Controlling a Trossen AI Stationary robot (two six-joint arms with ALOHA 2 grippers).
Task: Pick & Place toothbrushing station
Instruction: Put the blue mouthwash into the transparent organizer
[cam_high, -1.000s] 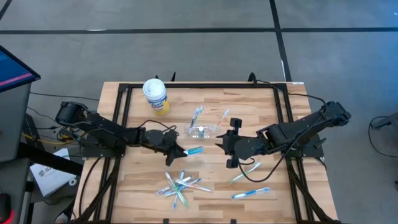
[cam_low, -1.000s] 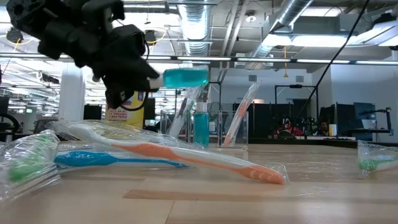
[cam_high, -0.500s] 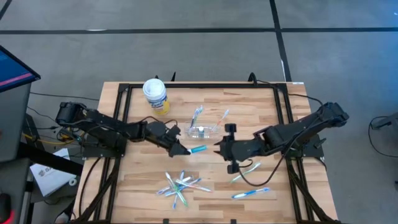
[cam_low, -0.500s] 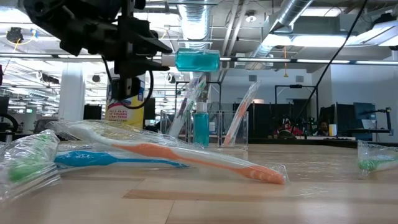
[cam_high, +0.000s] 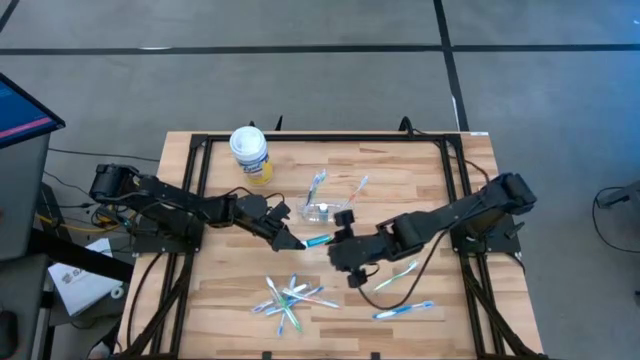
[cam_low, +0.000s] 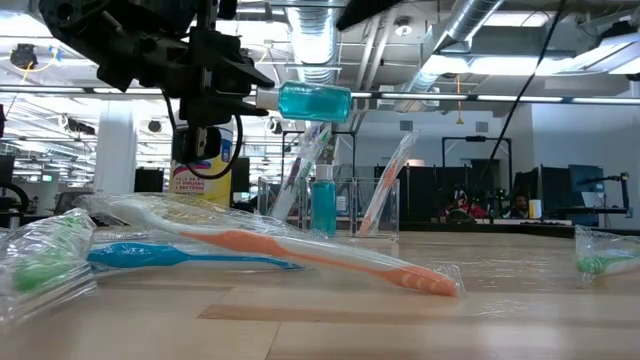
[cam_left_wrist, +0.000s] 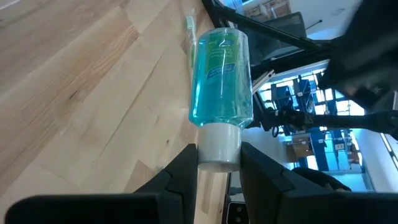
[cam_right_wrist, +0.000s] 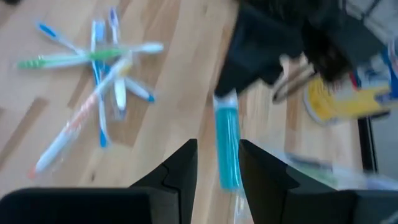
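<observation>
A bottle of teal liquid with a white cap hangs in the air over the table's middle, and my left gripper (cam_high: 295, 240) is shut on it. In the low view the bottle (cam_low: 315, 100) lies level, high above the boards. My right gripper (cam_high: 340, 250) stands open just right of the bottle. In the right wrist view the bottle's flat end (cam_right_wrist: 227, 168) lies in the gap between its fingers; touch does not show. The clear cup (cam_high: 328, 210) stands behind on its base, with two toothbrushes (cam_high: 318, 185) leaning in it. My left gripper pinches the bottle's white cap (cam_left_wrist: 219, 140) between its two fingers. They come nearly level from the table's left. The bottle sticks out past the fingertips in line with them, toward the right arm, lying level and clear of the table.
A pile of toothbrushes (cam_high: 292, 297) lies near the front edge, and two more (cam_high: 398, 275) (cam_high: 403, 311) lie at the front right. A white tub with a yellow label (cam_high: 250, 153) stands at the far left. Wrapped brushes (cam_low: 250, 245) lie close to the low camera.
My left gripper has risen a little and rolled, bringing the bottle higher, then kept still. My right gripper has come down and gone toward the table's left, up to the bottle's free end.
</observation>
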